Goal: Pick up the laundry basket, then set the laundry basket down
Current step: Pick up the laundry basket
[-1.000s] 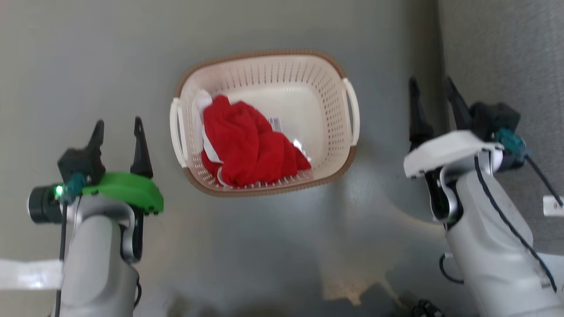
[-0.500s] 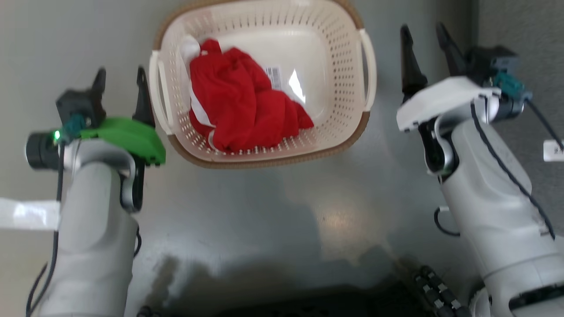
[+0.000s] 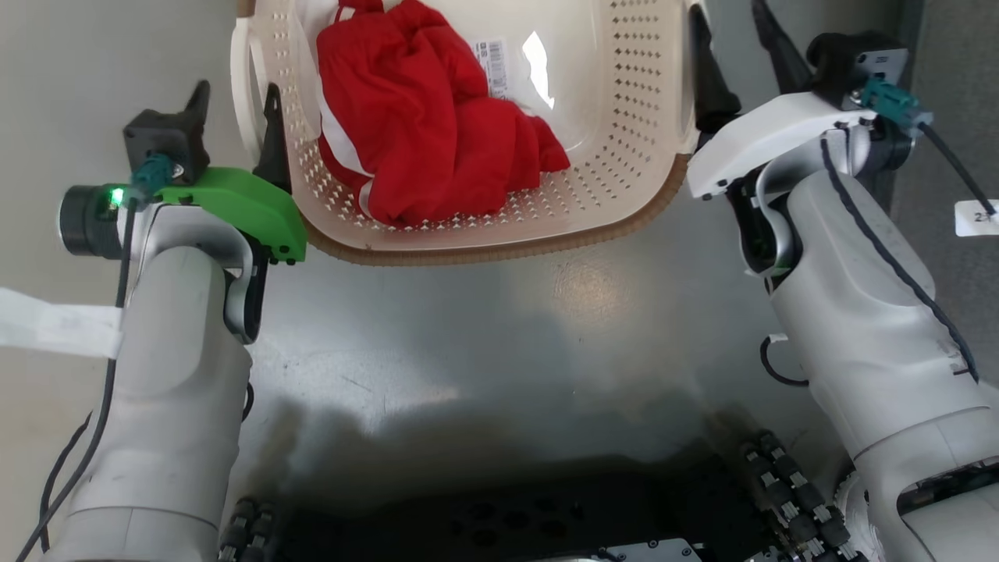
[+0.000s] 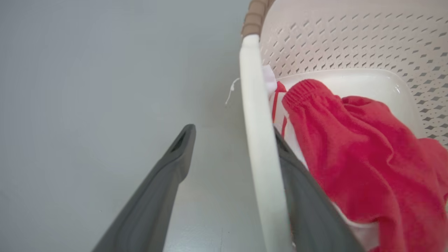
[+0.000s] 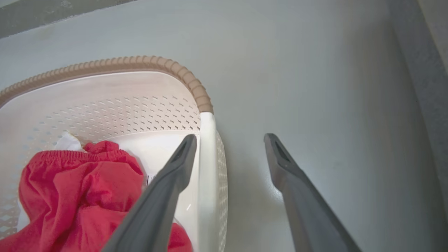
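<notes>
Red garment (image 3: 429, 133) in the laundry basket (image 3: 624, 156); left gripper (image 3: 234, 101), right gripper (image 3: 730, 31) fingers (image 4: 164, 182) apart astride its handles (image 4: 259, 140).

My left gripper (image 3: 236, 92) points forward on the left of the head view, its two dark fingers (image 4: 164, 182) spread well apart, jaws wide. A green cover (image 3: 234, 207) caps that wrist, and my pale left forearm (image 3: 164, 406) rises below it from the bottom edge. My right gripper (image 3: 726, 19) sits higher on the right, its own two fingers parted just as widely, tips at the top edge. A white cover (image 3: 773, 129) tops that wrist, and my right forearm (image 3: 866, 328) slants in from the lower right corner.
</notes>
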